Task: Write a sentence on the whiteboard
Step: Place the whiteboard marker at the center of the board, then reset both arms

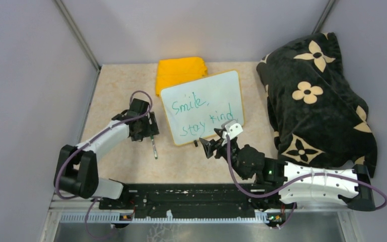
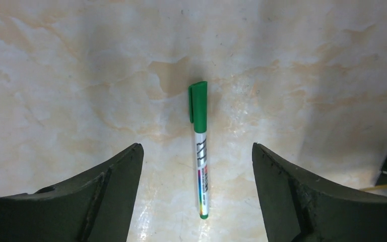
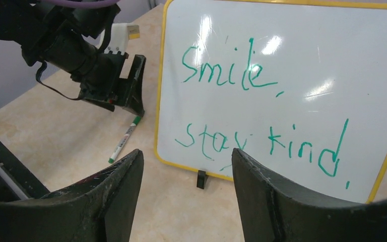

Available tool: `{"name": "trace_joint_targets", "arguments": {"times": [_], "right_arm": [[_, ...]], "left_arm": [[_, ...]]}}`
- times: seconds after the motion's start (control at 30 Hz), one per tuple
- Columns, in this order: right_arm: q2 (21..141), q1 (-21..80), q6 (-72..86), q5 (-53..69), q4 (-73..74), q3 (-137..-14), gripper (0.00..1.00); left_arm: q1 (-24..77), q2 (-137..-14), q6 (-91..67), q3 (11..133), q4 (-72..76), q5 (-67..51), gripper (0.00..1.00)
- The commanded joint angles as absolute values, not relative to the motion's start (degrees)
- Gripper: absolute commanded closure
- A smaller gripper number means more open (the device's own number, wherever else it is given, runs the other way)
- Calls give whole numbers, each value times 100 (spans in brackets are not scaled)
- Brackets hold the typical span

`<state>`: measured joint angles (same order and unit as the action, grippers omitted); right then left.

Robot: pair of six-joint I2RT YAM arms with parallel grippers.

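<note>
The whiteboard [image 1: 227, 88], white with a yellow rim, lies mid-table, with the sentence [image 1: 191, 105] "Smile, stay kind" on it in green, in two lines. A capped green marker [image 1: 154, 147] lies on the table left of the board. My left gripper [image 1: 150, 135] hovers over it, open; in the left wrist view the marker [image 2: 200, 151] rests flat between the spread fingers [image 2: 126, 171], touching neither. My right gripper [image 3: 187, 151] stands open and empty just before the whiteboard's [image 3: 332, 45] near edge, facing the sentence [image 3: 221, 65] and a small black clip [image 3: 201, 179].
A folded yellow cloth [image 1: 180, 71] lies behind the board, partly under its far corner. A big black blanket with cream flowers [image 1: 317, 101] fills the right side. Grey walls close in the left, back and right. A black rail [image 1: 191, 194] runs along the near edge.
</note>
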<state>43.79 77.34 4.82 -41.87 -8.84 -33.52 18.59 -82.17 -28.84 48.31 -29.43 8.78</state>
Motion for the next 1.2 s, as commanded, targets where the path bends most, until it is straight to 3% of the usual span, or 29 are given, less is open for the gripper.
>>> {"name": "trace_joint_targets", "arguments": {"times": [0.0, 0.07, 0.23, 0.37, 0.47, 0.63, 0.83, 0.97, 1.1, 1.17], "right_arm": [[4393, 7686, 775, -4213, -860, -3877, 35], [4511, 7684, 985, -4610, -737, -4028, 33], [5250, 7673, 1402, -5443, 52, -4946, 22], [5893, 7673, 1852, -6119, 360, -5585, 20], [6247, 7651, 1794, -6376, 73, -5728, 4], [6804, 7357, 1867, -5891, 748, -6352, 1], [7655, 6793, 2162, -5465, 2424, -7531, 1], [8114, 5832, 3066, -4665, 3555, -8157, 1], [7436, 4179, 3957, -2792, 3066, -7211, 4], [6872, 3565, 4276, -2475, 2732, -6513, 6]], "left_arm": [[1837, -7442, -2966, 4926, -3067, 796, 7], [1837, -7016, -3076, 4861, -2994, 823, 1], [1837, -6349, -3566, 4940, -3197, 1182, 1], [1837, -6070, -4232, 5130, -3465, 1163, 1], [1837, -5743, -4680, 5150, -3596, 1128, 1], [1837, -5023, -5420, 4753, -3485, 1407, 1], [1837, -4781, -4594, 4619, -3033, 973, 1], [1837, -4834, -3608, 4613, -2568, 518, 1], [1837, -4856, -3111, 4763, -2435, 839, 1], [1837, -4872, -2786, 4966, -2461, 866, 1]]}}
